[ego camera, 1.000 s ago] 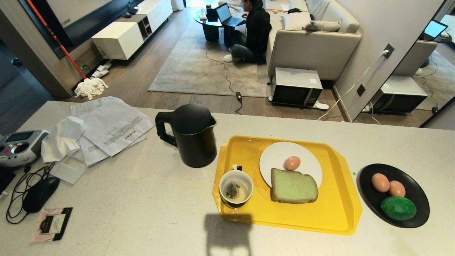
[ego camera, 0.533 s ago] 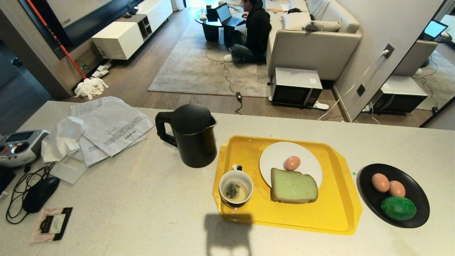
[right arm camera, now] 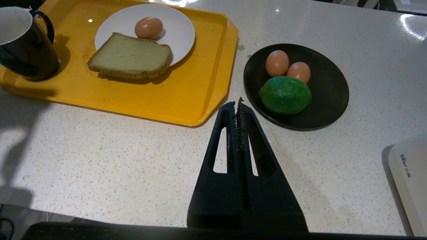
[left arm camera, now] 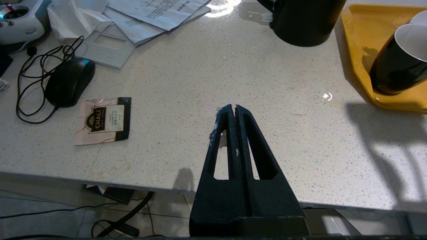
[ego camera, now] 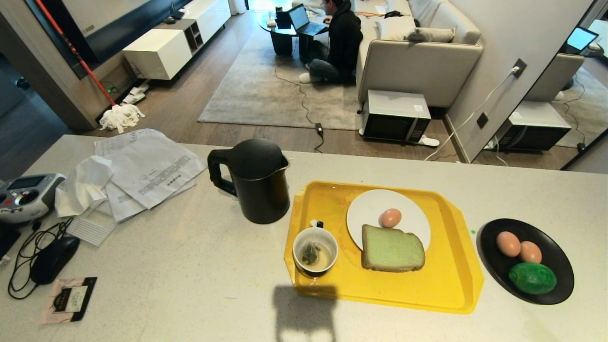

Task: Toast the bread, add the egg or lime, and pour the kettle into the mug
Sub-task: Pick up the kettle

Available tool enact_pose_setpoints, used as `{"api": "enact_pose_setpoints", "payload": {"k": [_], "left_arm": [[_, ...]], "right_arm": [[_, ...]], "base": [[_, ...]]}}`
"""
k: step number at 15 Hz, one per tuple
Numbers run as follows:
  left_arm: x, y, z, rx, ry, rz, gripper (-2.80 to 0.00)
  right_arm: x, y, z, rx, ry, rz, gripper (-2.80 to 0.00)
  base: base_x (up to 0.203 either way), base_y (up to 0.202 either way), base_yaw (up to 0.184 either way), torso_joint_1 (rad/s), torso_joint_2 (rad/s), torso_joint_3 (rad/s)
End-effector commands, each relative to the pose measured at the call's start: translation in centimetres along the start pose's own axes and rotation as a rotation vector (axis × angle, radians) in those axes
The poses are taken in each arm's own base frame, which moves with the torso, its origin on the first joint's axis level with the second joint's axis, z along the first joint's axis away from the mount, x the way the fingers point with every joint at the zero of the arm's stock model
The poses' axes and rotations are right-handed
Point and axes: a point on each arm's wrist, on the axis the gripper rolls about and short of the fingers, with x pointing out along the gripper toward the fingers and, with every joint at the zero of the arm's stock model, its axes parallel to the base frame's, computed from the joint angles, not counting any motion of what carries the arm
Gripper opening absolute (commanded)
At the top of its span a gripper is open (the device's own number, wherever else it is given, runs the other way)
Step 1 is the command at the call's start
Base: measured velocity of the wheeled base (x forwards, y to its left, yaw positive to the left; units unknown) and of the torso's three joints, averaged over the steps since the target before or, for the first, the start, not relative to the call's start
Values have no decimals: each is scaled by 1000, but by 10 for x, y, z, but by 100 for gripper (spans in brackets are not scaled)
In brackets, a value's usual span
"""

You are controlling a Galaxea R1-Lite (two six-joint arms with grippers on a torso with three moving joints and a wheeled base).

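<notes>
While both arms are hanging back at the counter's [ego camera: 199,266] near edge, the left gripper [left arm camera: 235,108] and right gripper [right arm camera: 239,101] are pressing their fingers together on nothing. Bare counter is lying open before the left gripper, between the sachet [ego camera: 69,298] and the tray [ego camera: 427,289]. The bread [ego camera: 392,249] is overhanging the white plate [ego camera: 370,209] beside one egg [ego camera: 390,217]; the mug [ego camera: 315,251] is sitting in the tray's left corner, the kettle [ego camera: 259,185] just beyond. The lime [ego camera: 532,278] is resting in the black dish [ego camera: 551,240]. A white appliance [right arm camera: 408,176] is showing only partly.
</notes>
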Motion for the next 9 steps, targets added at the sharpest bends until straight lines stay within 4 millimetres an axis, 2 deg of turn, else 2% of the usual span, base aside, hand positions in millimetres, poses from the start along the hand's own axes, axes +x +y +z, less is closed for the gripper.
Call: {"api": "enact_pose_setpoints", "payload": {"k": [1,4,9], "left_arm": [[0,0,0,1,0,1,-280],[0,0,0,1,-1,1,-280],[0,0,0,1,-1,1,-280]], "right_arm": [[0,0,0,-1,2,1,-280],[0,0,0,-1,2,1,-280],[0,0,0,-1,2,1,-280]], "base": [[0,0,0,0,0,0],[0,0,0,3,3,39],[0,0,0,1,3,175]]}}
